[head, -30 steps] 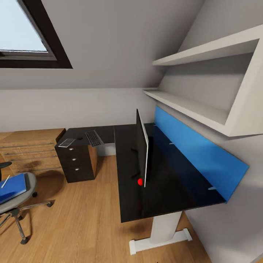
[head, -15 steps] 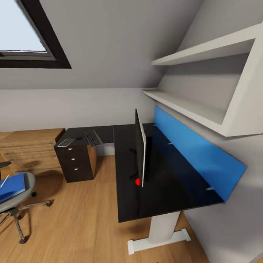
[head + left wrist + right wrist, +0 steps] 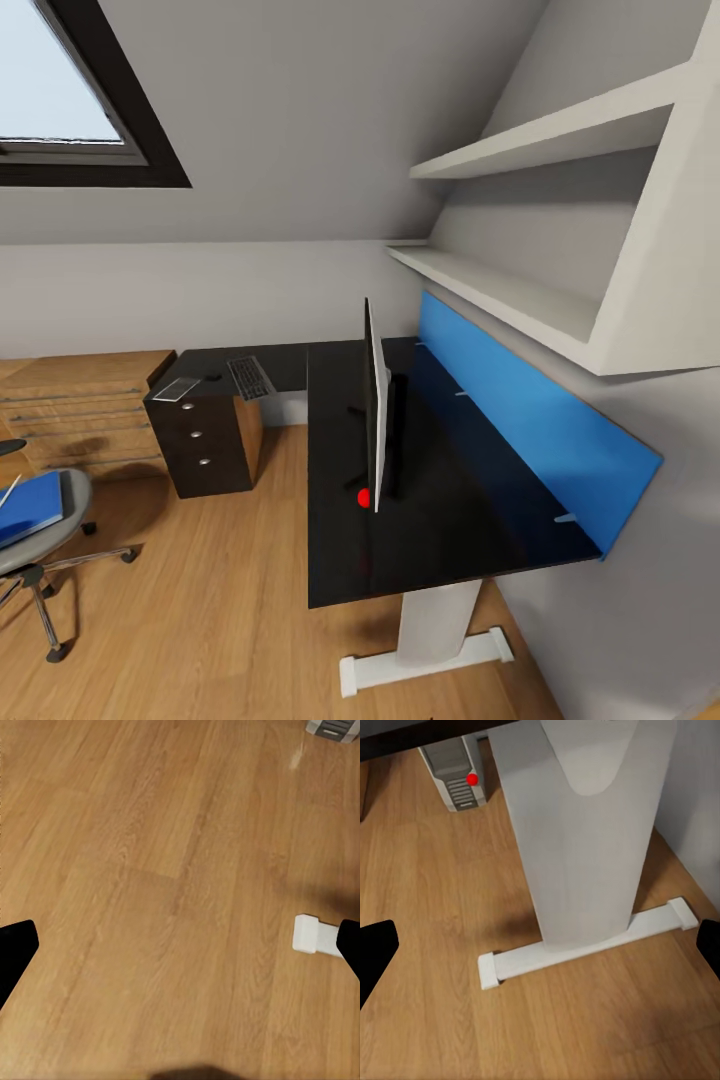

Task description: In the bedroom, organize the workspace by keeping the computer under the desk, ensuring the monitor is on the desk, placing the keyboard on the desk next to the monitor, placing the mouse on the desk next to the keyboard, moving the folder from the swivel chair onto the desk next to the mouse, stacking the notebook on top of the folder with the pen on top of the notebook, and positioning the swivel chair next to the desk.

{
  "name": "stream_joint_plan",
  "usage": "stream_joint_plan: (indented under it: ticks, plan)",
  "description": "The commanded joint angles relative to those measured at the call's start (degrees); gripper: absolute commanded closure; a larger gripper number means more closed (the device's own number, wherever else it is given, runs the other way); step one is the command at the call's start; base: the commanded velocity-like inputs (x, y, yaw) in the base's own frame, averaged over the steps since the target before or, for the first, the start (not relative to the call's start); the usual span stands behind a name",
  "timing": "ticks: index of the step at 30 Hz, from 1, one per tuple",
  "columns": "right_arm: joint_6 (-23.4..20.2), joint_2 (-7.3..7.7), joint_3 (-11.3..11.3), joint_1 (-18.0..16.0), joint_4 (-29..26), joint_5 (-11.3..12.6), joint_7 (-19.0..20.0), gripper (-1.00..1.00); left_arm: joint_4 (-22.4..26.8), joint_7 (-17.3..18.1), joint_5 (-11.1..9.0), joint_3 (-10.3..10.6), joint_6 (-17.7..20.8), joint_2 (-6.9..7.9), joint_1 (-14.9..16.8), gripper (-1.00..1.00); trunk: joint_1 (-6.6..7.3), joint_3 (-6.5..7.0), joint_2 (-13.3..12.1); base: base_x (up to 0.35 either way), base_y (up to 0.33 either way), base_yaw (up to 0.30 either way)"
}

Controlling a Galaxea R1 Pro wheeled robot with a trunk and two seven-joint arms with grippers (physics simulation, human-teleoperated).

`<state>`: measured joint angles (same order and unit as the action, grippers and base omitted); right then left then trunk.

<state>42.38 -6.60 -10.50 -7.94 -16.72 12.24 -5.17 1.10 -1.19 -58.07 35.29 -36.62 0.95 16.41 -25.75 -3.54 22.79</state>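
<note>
Left gripper (image 3: 180,945): fingers spread wide over bare wood floor (image 3: 150,870).
Right gripper (image 3: 540,945): spread, before the desk's white leg (image 3: 577,832); computer (image 3: 457,772) beneath.
Desk (image 3: 330,540): black; monitor (image 3: 374,400) upright, keyboard (image 3: 250,377) far left.
Swivel chair (image 3: 40,530): near left, carrying blue folder (image 3: 30,505).
Room: sloped ceiling, wall shelves (image 3: 520,300) right.

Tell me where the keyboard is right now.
In the head view the keyboard lies on the far left wing of the black desk, above the dark drawer unit, well away from the monitor.
</note>
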Motion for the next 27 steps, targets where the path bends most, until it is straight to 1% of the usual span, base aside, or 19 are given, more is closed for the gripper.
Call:
stream_joint_plan:
  ticks: [1,8,9,11,12,13,14,16,17,19,20,21,22,24,25,26,27]
  plan:
    - [0.2,0.04,-0.5,-0.1,0.0,0.2,-0.5,-1.00,0.0,-0.1,-0.4,0.5,-0.1,0.01,0.0,-1.00,-0.03,-0.13,0.1,0.000,0.000,0.000]
    - [0.1,0.24,-0.6,-0.1,-0.3,0.1,-0.5,-1.00,0.0,-0.1,-0.4,0.5,-0.1,-0.02,0.0,-1.00,-0.03,-0.13,0.1,0.000,0.000,0.000]
    - [-0.1,0.34,-0.5,-0.1,-1.1,0.1,-0.6,-1.00,0.0,-0.1,-0.4,0.5,-0.1,-0.03,0.0,-1.00,-0.03,-0.13,0.1,0.000,0.000,0.000]
    - [-2.3,0.55,-0.5,-0.1,-4.5,0.0,-1.4,-1.00,0.0,-0.1,-0.4,0.5,-0.1,-0.05,0.0,-1.00,-0.03,-0.13,0.1,0.000,0.000,0.000]
    - [-5.0,0.67,-0.6,-0.1,-6.9,0.0,-2.3,-1.00,0.0,-0.1,-0.4,0.5,-0.1,-0.06,0.0,-1.00,-0.03,-0.13,0.1,0.000,0.000,0.000]
    - [-6.6,0.71,-0.6,-0.1,-8.1,-0.1,-2.9,-1.00,0.0,-0.1,-0.4,0.5,-0.1,-0.06,0.0,-1.00,-0.03,-0.13,0.1,0.000,0.000,0.000]
    - [-10.1,0.81,-0.6,-0.1,-11.1,-0.5,-4.2,-1.00,0.0,0.0,-0.4,0.5,-0.1,-0.07,0.0,-1.00,-0.03,-0.13,0.1,0.000,0.000,0.000]
    - [-13.8,0.87,-0.6,-0.1,-14.5,-1.4,-5.7,-1.00,0.0,0.0,-0.4,0.5,-0.1,-0.07,0.0,-1.00,-0.03,-0.13,0.1,0.000,0.000,0.000]
    - [-17.5,0.91,-0.6,-0.1,-18.1,-2.7,-7.3,-1.00,0.0,-0.1,-0.4,0.5,-0.1,-0.07,0.0,-1.00,-0.03,-0.13,0.1,0.000,0.000,0.000]
    - [-20.9,0.93,-0.6,-0.1,-21.4,-4.2,-9.1,-1.00,0.0,-0.1,-0.4,0.5,-0.1,-0.07,0.0,-1.00,-0.03,-0.13,0.1,0.000,0.000,0.000]
    - [-24.0,0.95,-0.5,-0.1,-24.5,-5.9,-10.9,-1.00,0.0,-0.1,-0.4,0.5,-0.1,-0.07,0.0,-1.00,-0.03,-0.13,0.1,0.000,0.000,0.000]
    - [-25.5,0.95,-0.5,-0.1,-26.1,-6.6,-11.7,-1.00,0.0,-0.2,-0.4,0.5,-0.1,-0.07,0.0,-1.00,-0.03,-0.13,0.1,0.000,0.000,0.000]
    - [-29.4,0.93,-0.4,-0.1,-30.9,-8.6,-14.1,-1.00,0.0,-0.2,-0.4,0.5,-0.1,-0.07,0.0,-1.00,-0.03,-0.13,0.1,0.000,0.000,0.000]
    - [-34.0,0.96,-0.3,-0.1,-37.1,-10.4,-15.9,-1.00,0.0,-0.2,-0.4,0.5,-0.1,-0.07,0.0,-1.00,-0.03,-0.13,0.1,0.000,0.000,0.000]
    - [-35.7,0.96,-0.3,-0.1,-39.8,-11.2,-16.3,-1.00,0.0,-0.2,-0.4,0.5,-0.1,-0.07,0.0,-1.00,-0.03,-0.13,0.1,0.000,0.000,0.000]
    - [-36.3,0.97,-0.3,-0.1,-41.0,-11.7,-16.5,-1.00,0.0,-0.2,-0.4,0.6,-0.1,-0.09,0.0,-1.00,-0.03,-0.13,0.1,0.000,0.000,0.000]
    - [-37.3,0.97,-0.3,-0.2,-43.0,-12.6,-16.6,-1.00,0.0,-0.2,-0.4,0.6,-0.1,-0.12,0.0,-1.00,-0.03,-0.13,0.1,0.000,0.000,0.000]
